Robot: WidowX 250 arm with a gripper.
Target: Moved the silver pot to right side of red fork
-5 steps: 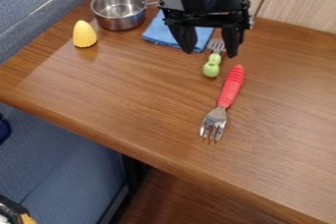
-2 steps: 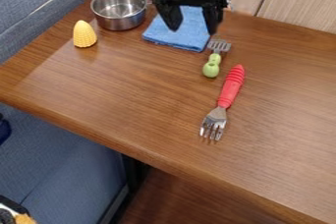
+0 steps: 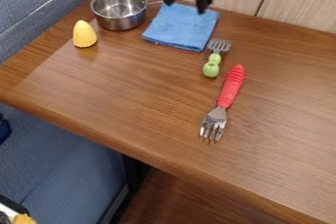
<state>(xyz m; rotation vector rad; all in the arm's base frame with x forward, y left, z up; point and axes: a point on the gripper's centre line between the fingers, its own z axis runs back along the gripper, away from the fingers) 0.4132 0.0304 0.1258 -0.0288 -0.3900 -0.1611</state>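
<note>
At the top edge of the view, the black gripper hangs over the back of the blue cloth, its two fingers apart with nothing between them. The silver pot stands upright at the table's back left corner, left of the gripper, its thin handle pointing right toward the cloth. The red fork lies right of the middle, with its red grip toward the back and its metal tines toward the front.
A blue cloth lies right of the pot. Between cloth and red fork is a small green-handled utensil. A yellow corn piece stands in front of the pot. The wooden table meets a panelled wall behind and a blue sofa on the left.
The gripper has moved up and somewhat left in the view, from above the green utensil to the cloth's back edge, uncovering more of the cloth. Pot and fork have stayed put.
</note>
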